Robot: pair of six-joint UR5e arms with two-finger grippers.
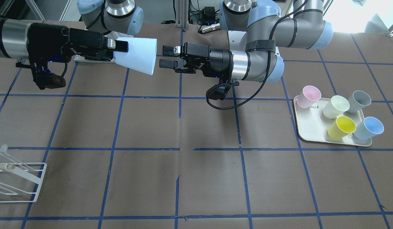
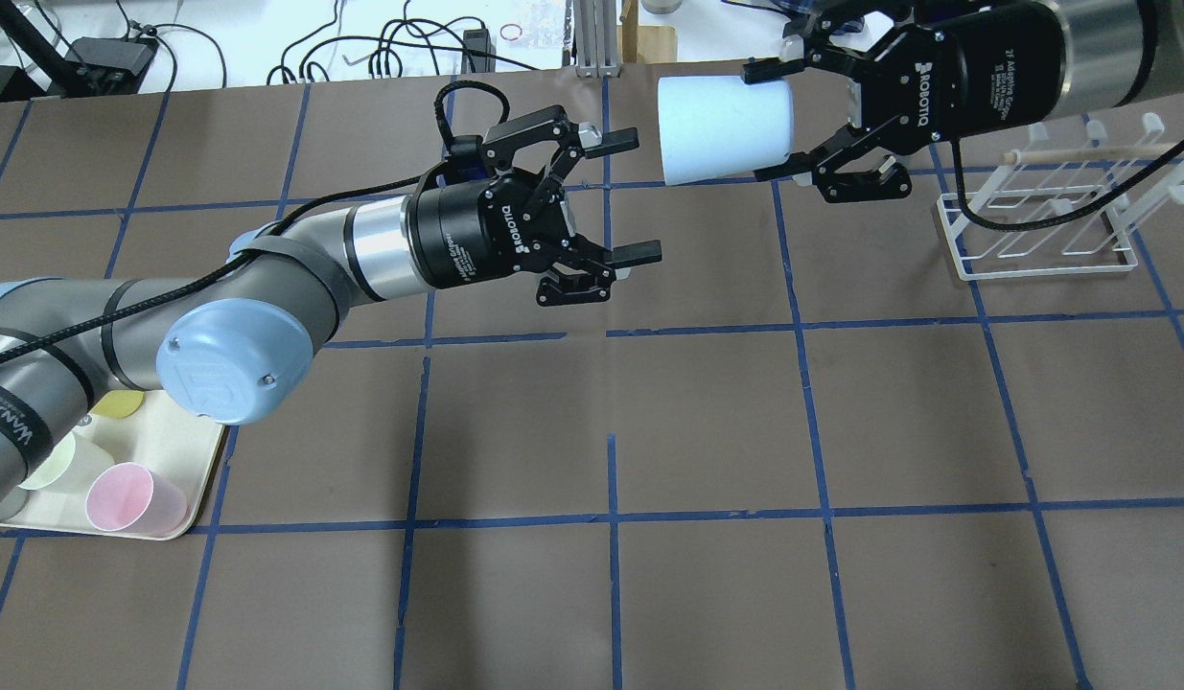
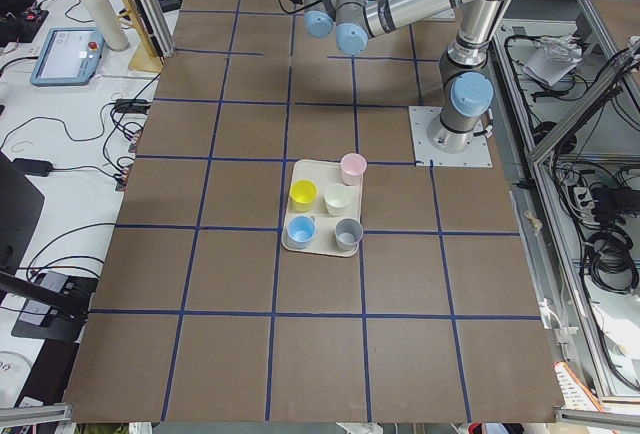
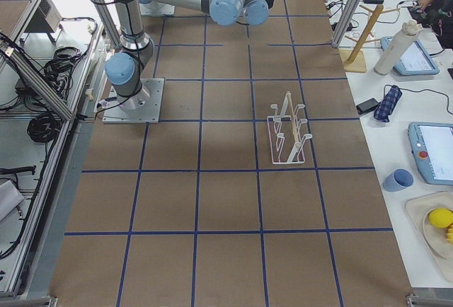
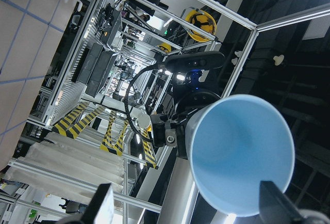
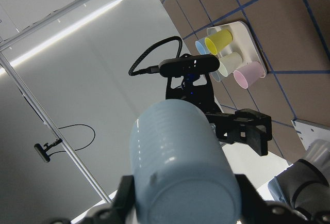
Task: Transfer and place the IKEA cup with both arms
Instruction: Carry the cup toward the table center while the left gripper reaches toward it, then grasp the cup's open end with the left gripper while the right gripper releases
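The sky blue IKEA cup lies on its side in the air over the far middle of the table. My right gripper is shut on its narrow base end. The cup's mouth points at my left gripper, which is open and empty, its fingertips a small gap short of the rim. In the front-facing view the cup sits in the right gripper at left and the left gripper faces it. The right wrist view shows the cup's base between my fingers.
A cream tray on the robot's left side holds pink, pale green, grey, yellow and paler blue cups. A white wire rack stands on the robot's right side, below the right arm.
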